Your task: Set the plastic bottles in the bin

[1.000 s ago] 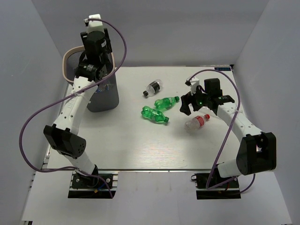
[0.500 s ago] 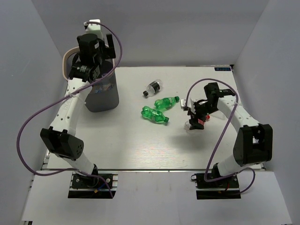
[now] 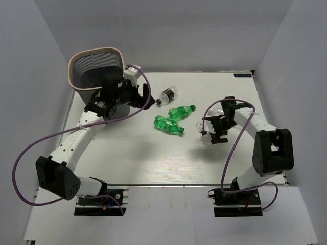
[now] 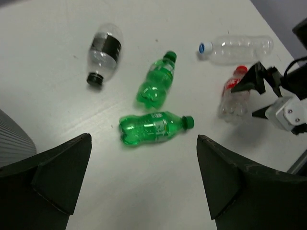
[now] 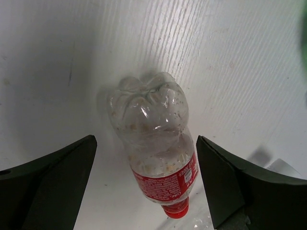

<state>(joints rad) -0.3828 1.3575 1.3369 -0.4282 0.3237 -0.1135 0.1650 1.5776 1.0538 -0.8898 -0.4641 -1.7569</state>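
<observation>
Pale grey walls (image 3: 168,30) closed off a white surface (image 3: 143,153). At the upper left of the top view the bin (image 3: 96,49) stood upright, dark mesh under a beige rim. Just to its right hung the left pincer (image 3: 144,98), spread as wide as it went and holding nothing. In its own camera the two dark fingers (image 4: 57,167) framed bare surface and scattered bottles.

Five bottles lay on their sides, all well apart from the bin. Near the middle of the top view a clear black-labelled bottle (image 3: 167,95) lay highest. The upper green bottle (image 3: 182,111) was below it, and the lower green bottle (image 3: 169,125) lay close beside that one without touching.

Right of centre, the right pincer (image 3: 211,132) was lowered over the red-labelled bottle (image 5: 148,110). It was fully open, with one finger on each side of the bottle and a strip of surface showing in both gaps, so it gripped nothing. That bottle's red cap pointed to the bottom of the right wrist view. A clear blue-capped bottle (image 4: 237,48) lay near it, at the upper right of the left wrist view.
</observation>
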